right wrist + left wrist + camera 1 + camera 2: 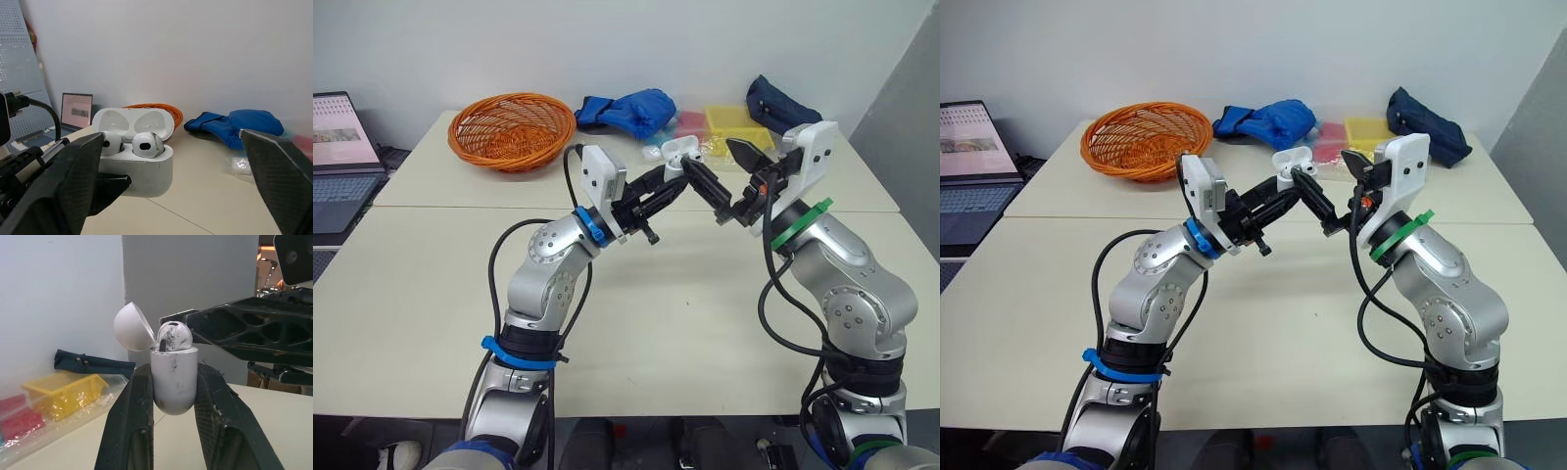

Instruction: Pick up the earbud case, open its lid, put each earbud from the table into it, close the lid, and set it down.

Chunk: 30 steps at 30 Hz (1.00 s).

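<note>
Two earbuds (146, 143) in open earbud case (146, 175)

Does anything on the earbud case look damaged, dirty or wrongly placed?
Only dirt stands out. The earbud case, upright in the left gripper with its lid open, carries dark scuffs on its body, and so does the earbud seen from the left wrist. Both earbuds sit in their sockets. The right gripper is open.

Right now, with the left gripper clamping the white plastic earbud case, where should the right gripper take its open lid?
Probably the free upper rim of the hinged white lid, from above: it stands open behind both seated earbuds, and the left gripper covers the white case body's sides.
</note>
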Motion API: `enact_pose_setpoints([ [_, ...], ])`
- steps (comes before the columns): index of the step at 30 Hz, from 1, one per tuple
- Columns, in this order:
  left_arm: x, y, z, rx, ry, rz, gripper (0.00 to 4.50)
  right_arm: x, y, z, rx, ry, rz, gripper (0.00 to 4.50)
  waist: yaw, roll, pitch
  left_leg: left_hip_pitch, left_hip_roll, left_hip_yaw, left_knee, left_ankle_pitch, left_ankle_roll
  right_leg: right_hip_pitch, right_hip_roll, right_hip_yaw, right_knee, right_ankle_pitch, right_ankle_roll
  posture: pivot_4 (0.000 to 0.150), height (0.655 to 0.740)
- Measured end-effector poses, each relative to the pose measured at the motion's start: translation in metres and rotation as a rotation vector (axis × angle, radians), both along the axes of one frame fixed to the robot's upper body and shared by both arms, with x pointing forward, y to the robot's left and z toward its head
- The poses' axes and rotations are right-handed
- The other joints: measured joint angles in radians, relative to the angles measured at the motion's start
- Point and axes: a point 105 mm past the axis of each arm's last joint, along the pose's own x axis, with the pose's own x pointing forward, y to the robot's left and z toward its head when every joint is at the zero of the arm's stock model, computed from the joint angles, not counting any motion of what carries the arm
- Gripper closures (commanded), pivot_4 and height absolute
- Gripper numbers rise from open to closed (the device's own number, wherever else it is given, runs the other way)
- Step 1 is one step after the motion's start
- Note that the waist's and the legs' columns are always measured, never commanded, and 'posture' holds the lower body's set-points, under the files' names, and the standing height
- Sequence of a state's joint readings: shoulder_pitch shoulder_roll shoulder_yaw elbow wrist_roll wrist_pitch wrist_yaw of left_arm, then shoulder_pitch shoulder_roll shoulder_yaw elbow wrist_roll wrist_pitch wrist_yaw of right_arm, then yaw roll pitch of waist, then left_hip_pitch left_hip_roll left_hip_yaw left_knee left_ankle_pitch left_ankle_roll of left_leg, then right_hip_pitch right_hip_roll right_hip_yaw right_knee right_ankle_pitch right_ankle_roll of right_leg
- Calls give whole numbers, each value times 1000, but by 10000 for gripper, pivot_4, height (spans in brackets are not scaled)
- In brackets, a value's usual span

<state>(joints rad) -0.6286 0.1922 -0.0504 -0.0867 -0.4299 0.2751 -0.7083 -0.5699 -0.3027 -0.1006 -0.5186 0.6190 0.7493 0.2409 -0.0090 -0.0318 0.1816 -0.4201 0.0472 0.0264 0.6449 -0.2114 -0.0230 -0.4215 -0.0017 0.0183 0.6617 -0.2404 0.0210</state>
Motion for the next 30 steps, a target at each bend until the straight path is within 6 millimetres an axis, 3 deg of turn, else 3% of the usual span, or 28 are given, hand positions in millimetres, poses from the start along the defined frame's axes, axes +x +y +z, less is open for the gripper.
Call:
enact_pose_setpoints([
  [5,-1,-2,0,0,1,-11,37489,-10,-5,18,58,-15,85,369,0,0,0,0,0,0,0,0,0,0,0,0,0,0,0,1500,7400],
  [9,-2,-1,0,-6,11,-30,37489,-25,-17,34,13,-44,144,369,1,0,0,-1,0,0,0,0,0,0,0,0,-1,0,0,1500,7400],
  [12,-5,-3,-3,-17,57,-91,37489,-25,-30,39,-72,-16,168,369,1,0,0,0,0,0,0,0,0,0,-1,0,-1,0,0,1500,7400],
  [16,-12,0,-5,-9,169,-230,37489,-11,-58,34,-148,70,175,9219,0,0,0,0,0,0,0,0,0,0,0,0,-1,0,-1,1500,7400],
  [22,-21,2,-2,52,159,-329,37489,11,-78,-3,-185,239,190,31880,-1,0,0,0,0,0,-1,0,0,0,0,0,-2,-1,-1,1500,7400],
  [25,-23,2,0,60,146,-347,37489,16,-74,-20,-218,302,222,43204,-1,0,0,0,0,0,-1,0,0,0,0,0,-2,-1,-1,1500,7400],
  [27,-23,2,0,67,144,-350,37489,19,-68,-23,-234,311,243,44520,-2,1,1,0,0,0,-1,0,0,-1,0,0,-2,0,-1,1500,7400],
  [30,-25,-2,-6,111,137,-361,37489,26,-52,-11,-223,283,302,44520,-8,1,1,0,0,0,-1,0,0,0,1,0,-1,0,-1,1500,7400],
])
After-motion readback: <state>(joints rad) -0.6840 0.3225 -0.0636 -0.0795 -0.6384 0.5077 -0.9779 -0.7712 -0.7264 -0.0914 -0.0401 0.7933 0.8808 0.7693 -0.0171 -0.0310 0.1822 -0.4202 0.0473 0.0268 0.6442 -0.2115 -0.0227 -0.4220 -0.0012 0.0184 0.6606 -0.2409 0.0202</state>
